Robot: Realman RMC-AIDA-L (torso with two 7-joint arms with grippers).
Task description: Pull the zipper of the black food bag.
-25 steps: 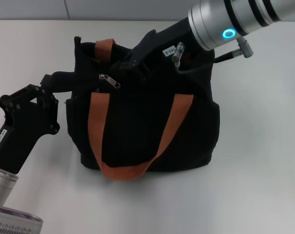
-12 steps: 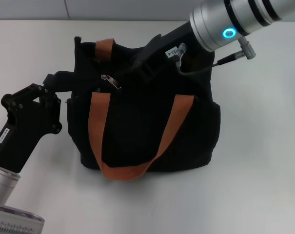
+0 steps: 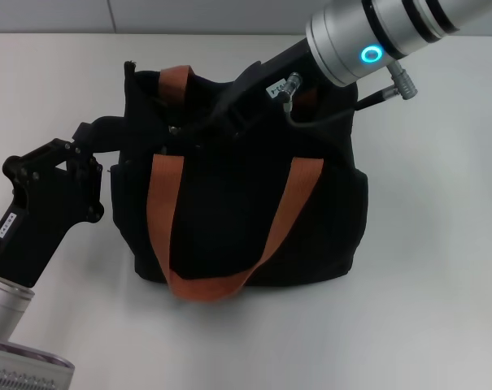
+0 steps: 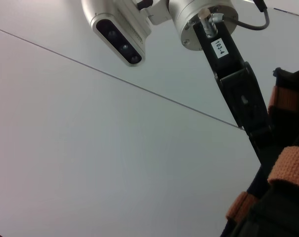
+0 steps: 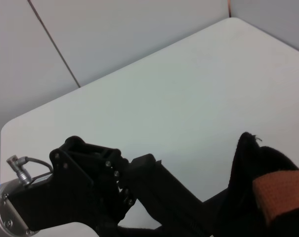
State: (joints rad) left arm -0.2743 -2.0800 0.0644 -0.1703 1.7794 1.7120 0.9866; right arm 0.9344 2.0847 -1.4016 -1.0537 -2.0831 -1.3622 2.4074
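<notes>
The black food bag [image 3: 246, 211] stands upright in mid-table with two orange-brown straps [image 3: 160, 203]. My right gripper [image 3: 185, 128] reaches from the upper right across the bag's top, and its tip lies on the zipper [image 3: 174, 128]. Only a silver speck of the zipper pull shows beside that tip. My left gripper [image 3: 119, 132] is at the bag's upper left edge, shut on the fabric there. The right wrist view shows the left gripper [image 5: 211, 205] meeting the bag [image 5: 253, 163]. In the left wrist view the right arm's black gripper body [image 4: 238, 94] runs down to the bag [image 4: 287, 212].
The white table [image 3: 424, 284] surrounds the bag on all sides. A grey wall panel [image 3: 229, 12] borders the table's far edge. A cable and connector [image 3: 392, 81] hang from the right wrist above the bag's right top.
My right gripper has slid down and to the left along the bag's top, onto the zipper pull, which was in plain sight before. The left arm and the bag stayed put.
</notes>
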